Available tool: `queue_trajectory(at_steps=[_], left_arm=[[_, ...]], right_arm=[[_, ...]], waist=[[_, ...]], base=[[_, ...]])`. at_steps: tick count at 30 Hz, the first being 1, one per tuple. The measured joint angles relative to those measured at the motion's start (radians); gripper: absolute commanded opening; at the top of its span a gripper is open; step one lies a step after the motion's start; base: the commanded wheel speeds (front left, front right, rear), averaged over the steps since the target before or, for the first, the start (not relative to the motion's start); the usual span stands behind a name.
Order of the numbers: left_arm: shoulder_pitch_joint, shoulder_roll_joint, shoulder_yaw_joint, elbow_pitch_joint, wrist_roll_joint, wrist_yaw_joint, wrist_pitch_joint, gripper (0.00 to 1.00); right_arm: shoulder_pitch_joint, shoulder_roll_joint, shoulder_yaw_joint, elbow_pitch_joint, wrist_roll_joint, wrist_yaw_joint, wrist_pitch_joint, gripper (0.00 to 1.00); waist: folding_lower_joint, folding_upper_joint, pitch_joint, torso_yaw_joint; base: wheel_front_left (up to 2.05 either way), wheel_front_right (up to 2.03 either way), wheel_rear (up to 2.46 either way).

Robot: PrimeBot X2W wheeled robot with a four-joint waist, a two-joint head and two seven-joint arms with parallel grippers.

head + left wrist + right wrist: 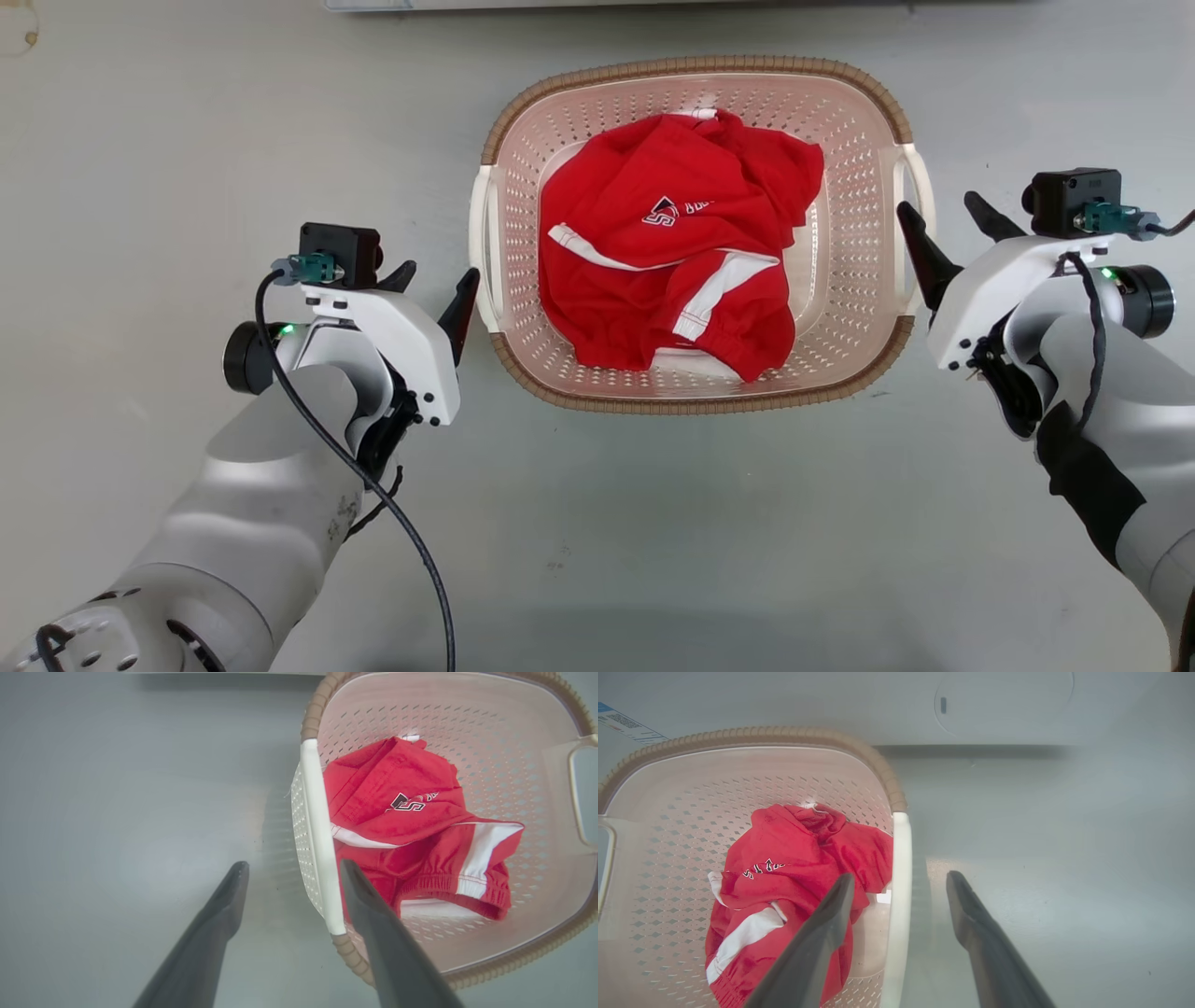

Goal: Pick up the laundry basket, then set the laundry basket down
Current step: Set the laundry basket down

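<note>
The laundry basket (695, 63) stands upright on a smooth pale grey floor (187, 140), centred between the two arms, with a crumpled red garment (653, 271) (white stripes, a small printed logo) lying in it. The floor is bare and faintly glossy. Along the top edge of the head view runs the base of a white appliance (653, 3). The right wrist view adds the front of that appliance: a white panel with a round outline and a printed label (621, 721) at its upper left corner, just behind the basket's brown rim. The left gripper (441, 273) sits just beside the basket's left handle (481, 243), fingers spread wide and holding nothing. Its wrist view shows one finger over the floor and the other over the basket's inside, the white handle between them. The right gripper (935, 203) straddles the right handle (899, 905) likewise, fingers wide and empty. Contact with either handle cannot be told.
</note>
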Motion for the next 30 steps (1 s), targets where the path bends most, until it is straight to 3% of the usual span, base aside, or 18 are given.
queue_trajectory(at_steps=[30], left_arm=[[0.127, 0.007, 0.002, 0.034, -0.050, 0.000, -0.065, 1.00]], right_arm=[[0.094, 0.001, 0.019, -0.008, 0.026, 0.000, 0.000, 1.00]], waist=[[-0.0001, 0.0000, -0.238, 0.013]], base=[[0.00, 0.00, 0.00]])
